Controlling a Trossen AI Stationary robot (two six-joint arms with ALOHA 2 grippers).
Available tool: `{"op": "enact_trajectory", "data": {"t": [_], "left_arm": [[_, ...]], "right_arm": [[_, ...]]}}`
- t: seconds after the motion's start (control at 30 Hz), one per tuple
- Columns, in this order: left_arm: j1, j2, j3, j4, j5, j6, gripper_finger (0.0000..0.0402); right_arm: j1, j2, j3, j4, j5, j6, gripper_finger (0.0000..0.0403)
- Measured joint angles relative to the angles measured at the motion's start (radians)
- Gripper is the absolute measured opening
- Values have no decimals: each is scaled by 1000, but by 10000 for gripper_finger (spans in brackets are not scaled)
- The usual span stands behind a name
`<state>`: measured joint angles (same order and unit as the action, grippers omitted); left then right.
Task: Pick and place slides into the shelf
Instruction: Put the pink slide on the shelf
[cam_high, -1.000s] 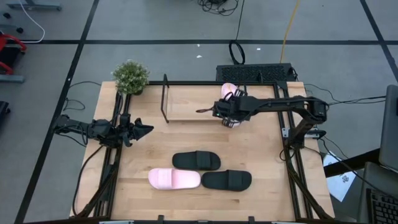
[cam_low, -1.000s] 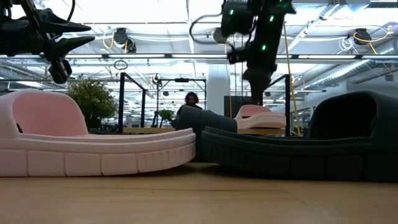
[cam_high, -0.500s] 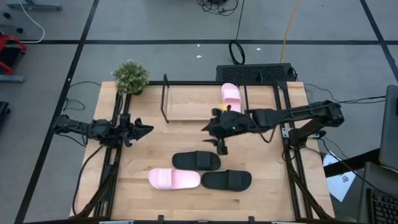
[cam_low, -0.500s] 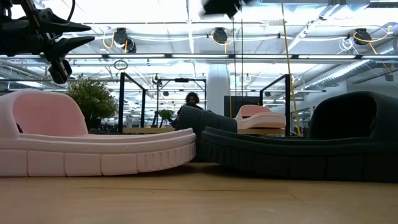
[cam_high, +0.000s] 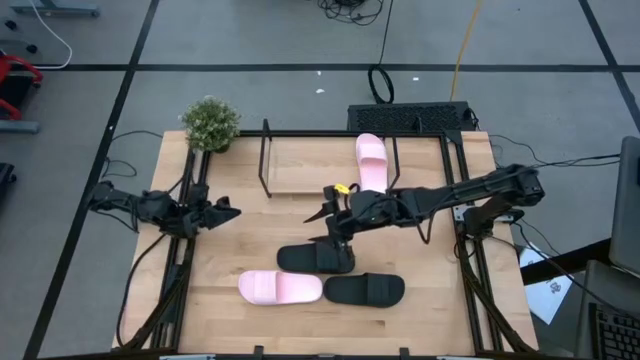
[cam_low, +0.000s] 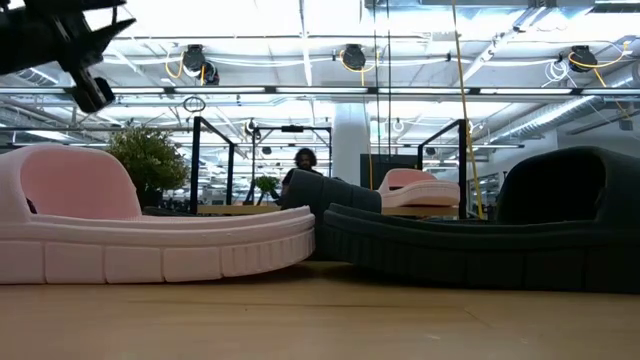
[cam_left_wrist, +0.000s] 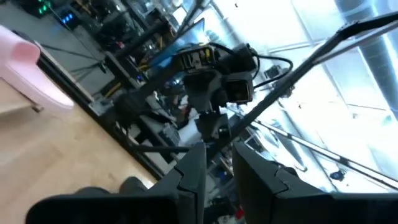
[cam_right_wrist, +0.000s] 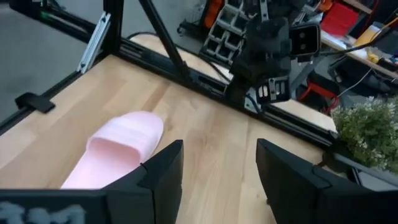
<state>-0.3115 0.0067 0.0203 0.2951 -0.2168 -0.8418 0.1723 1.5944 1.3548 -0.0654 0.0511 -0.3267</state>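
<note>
We take the shelf (cam_high: 300, 165) as our landmark: it stands at the far edge of the bench (cam_high: 230, 250), presumably so that the ground in front of it is free for picking. One pale pink slide (cam_high: 371, 160) already lies on its board at the right end, toe pointing away from the bench's front, which leaves the rest of the board open for the other three.

Those three lie in a loose cluster well in front of the shelf: a black slide (cam_high: 316, 259) nearest it, a second black slide (cam_high: 365, 290) and the other pink slide (cam_high: 280, 287) farther forward.

Our right gripper (cam_high: 333, 230) hangs between the shelf and the nearest black slide, its fingers (cam_right_wrist: 163, 171) about half open and empty; we judge this a reach for the next pick.

Our left gripper (cam_high: 222, 212) waits left of the shelf's front corner, fingers (cam_left_wrist: 194, 171) nearly together, holding nothing.
</note>
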Motion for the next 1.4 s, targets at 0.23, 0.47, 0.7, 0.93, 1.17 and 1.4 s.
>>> {"op": "enact_trajectory", "data": {"t": [0.23, 0.47, 0.7, 0.93, 1.17, 1.4], "left_arm": [[-94, 115, 95, -39, -20, -29, 74], [-177, 356, 292, -301, -19, -132, 74], [-222, 468, 494, -600, -17, -149, 74], [-255, 474, 568, -731, -18, -260, 74], [-291, 561, 561, -786, -15, -377, 74], [-352, 730, 560, -747, 64, -446, 74]], "right_arm": [[7, 18, 0, -1, 2, 27, 192], [6, 23, 0, 17, 0, 16, 192], [6, 131, 0, 121, -3, -10, 192], [7, 243, 0, 170, -5, -29, 192], [15, 267, 0, 218, -29, -13, 192], [14, 266, 0, 235, -27, -2, 192]]}}
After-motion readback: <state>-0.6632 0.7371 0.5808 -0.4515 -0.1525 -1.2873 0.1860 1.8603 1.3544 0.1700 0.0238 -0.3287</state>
